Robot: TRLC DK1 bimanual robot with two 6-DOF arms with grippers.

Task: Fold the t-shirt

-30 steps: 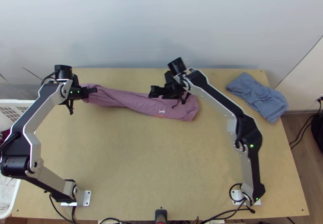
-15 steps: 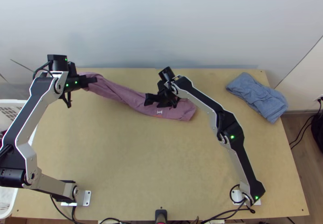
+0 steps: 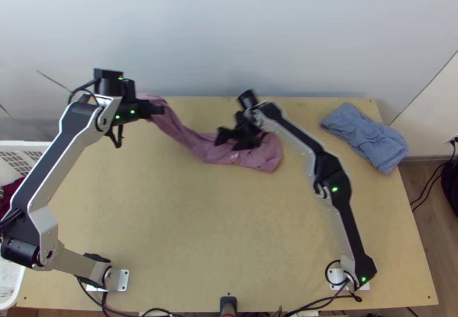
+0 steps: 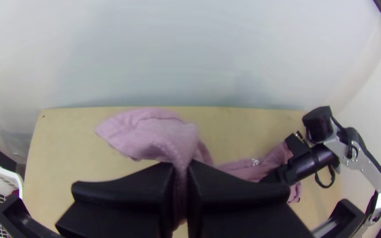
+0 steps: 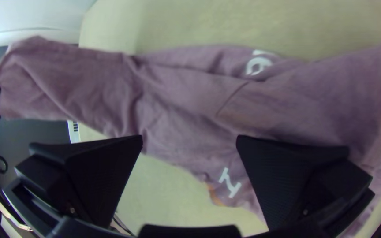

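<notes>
While the left tool (image 4: 180, 166) is clamped on one end of the bunched mauve fabric t-shirt (image 3: 264, 157), the right tool (image 5: 189, 137) is spread apart, basically over the lettered stretch.

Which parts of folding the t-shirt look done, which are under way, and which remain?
Done: the left gripper has one end of the mauve t-shirt pinched. In hand: that end looks raised; the right gripper hangs open over the cloth. Left: seemingly all the folding, as the t-shirt is a bunched, creased strip.
</notes>
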